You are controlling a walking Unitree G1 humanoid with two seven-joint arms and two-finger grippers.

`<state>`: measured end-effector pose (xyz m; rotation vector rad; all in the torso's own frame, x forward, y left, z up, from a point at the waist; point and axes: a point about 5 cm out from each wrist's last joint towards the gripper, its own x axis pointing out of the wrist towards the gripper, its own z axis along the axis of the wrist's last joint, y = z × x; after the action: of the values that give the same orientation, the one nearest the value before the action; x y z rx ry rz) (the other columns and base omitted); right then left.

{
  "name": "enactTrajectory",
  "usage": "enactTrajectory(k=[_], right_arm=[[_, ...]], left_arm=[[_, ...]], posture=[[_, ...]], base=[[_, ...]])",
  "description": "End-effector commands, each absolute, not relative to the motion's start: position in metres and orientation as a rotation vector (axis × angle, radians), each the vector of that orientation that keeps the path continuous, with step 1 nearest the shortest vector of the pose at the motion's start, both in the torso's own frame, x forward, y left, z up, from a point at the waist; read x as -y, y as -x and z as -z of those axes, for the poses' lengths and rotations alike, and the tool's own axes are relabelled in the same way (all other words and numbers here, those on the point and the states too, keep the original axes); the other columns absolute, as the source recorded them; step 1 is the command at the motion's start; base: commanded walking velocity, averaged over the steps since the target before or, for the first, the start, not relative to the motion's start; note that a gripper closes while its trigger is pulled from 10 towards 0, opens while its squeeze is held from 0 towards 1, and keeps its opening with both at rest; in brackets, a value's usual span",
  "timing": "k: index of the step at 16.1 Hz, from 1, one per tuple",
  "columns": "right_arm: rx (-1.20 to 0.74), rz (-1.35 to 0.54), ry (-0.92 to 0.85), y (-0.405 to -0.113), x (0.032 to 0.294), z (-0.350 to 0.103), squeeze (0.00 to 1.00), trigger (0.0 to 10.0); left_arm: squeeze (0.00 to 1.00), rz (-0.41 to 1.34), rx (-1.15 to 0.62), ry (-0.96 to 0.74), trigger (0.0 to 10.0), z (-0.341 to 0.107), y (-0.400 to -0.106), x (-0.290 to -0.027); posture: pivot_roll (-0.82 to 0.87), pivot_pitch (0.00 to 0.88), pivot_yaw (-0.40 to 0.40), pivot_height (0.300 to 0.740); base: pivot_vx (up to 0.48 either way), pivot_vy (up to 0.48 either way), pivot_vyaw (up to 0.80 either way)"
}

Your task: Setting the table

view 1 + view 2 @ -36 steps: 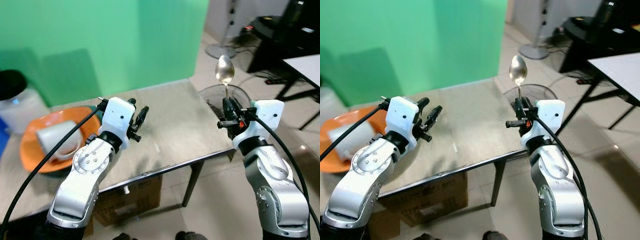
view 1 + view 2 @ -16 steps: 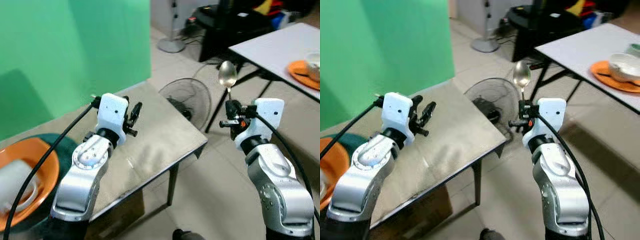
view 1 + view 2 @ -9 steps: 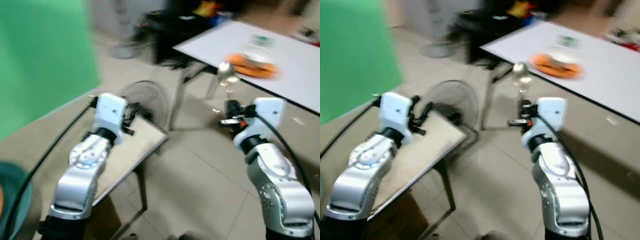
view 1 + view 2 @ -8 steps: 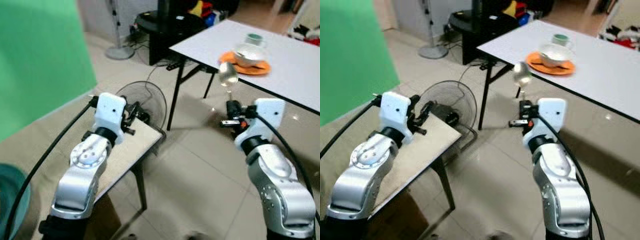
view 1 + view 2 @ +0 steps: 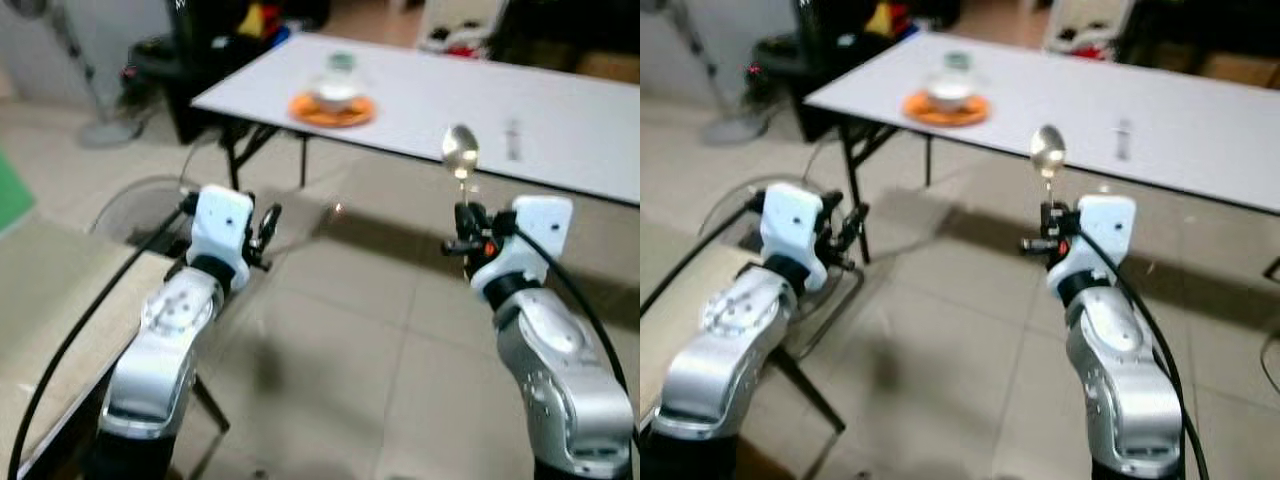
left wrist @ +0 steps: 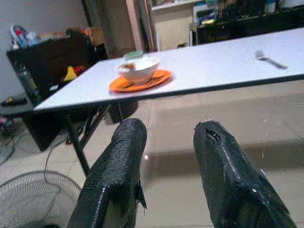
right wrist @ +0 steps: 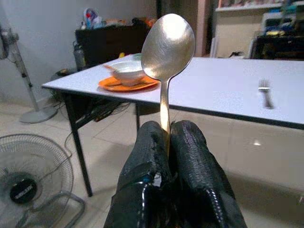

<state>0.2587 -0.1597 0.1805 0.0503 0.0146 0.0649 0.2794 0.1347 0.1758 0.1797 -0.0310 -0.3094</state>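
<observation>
Currently right gripper [image 7: 164, 142] pinches the shiny metal spoon [image 7: 167, 47] low on its handle: light, stiff, probably slippery; left gripper [image 6: 166, 142] gapes empty.

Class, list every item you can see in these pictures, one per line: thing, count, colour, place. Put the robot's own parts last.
Table: one, white, ahead of the robot.
Plate: one, orange, near the table's left end.
Bowl: one, white, on the plate.
Cup: one, pale green, behind the bowl.
Fork: one, silver, lying on the table right of the plate.
Spoon: one, silver, upright in the right claw.
Fans: two, wire-caged, on the floor.
Left claw: black fingers open, holding nothing.
Right claw: black fingers shut on the spoon's handle.
</observation>
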Motion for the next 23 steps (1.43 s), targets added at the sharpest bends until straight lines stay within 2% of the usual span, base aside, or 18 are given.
enactTrajectory(k=[1, 4, 13, 15, 19, 23], right_arm=[[-0.005, -0.043, -0.028, -0.259, 0.164, -0.185, 0.00, 10.0], [-0.010, -0.039, -0.016, -0.259, 0.165, -0.186, 0.00, 10.0], [-0.035, -0.015, -0.024, -0.263, 0.168, -0.184, 0.00, 10.0], [-0.039, -0.012, -0.032, -0.263, 0.168, -0.184, 0.00, 10.0], [-0.049, -0.013, -0.024, -0.263, 0.169, -0.183, 0.00, 10.0], [-0.061, -0.023, -0.023, -0.264, 0.171, -0.183, 0.00, 10.0]], left_arm=[[0.00, 0.324, 0.031, -0.182, 10.0, -0.175, -0.281, -0.133], [0.00, 0.343, 0.034, -0.156, 10.0, -0.175, -0.281, -0.130], [0.00, 0.369, 0.040, -0.129, 10.0, -0.175, -0.283, -0.124], [0.00, 0.370, 0.038, -0.127, 10.0, -0.175, -0.283, -0.125], [0.00, 0.354, 0.030, -0.123, 10.0, -0.173, -0.282, -0.129], [0.00, 0.314, 0.021, -0.125, 10.0, -0.170, -0.279, -0.137]], posture=[[0.04, 0.000, 0.045, 0.740], [0.03, 0.000, 0.046, 0.740], [0.03, 0.000, 0.043, 0.740], [0.03, 0.000, 0.044, 0.740], [0.03, 0.000, 0.038, 0.740], [0.04, 0.000, 0.014, 0.740]], base=[[0.000, 0.000, 0.00], [0.081, 0.000, 0.00], [0.292, 0.000, -0.09], [0.309, 0.000, -0.70], [0.309, 0.000, 0.00], [0.311, 0.000, -0.77]])
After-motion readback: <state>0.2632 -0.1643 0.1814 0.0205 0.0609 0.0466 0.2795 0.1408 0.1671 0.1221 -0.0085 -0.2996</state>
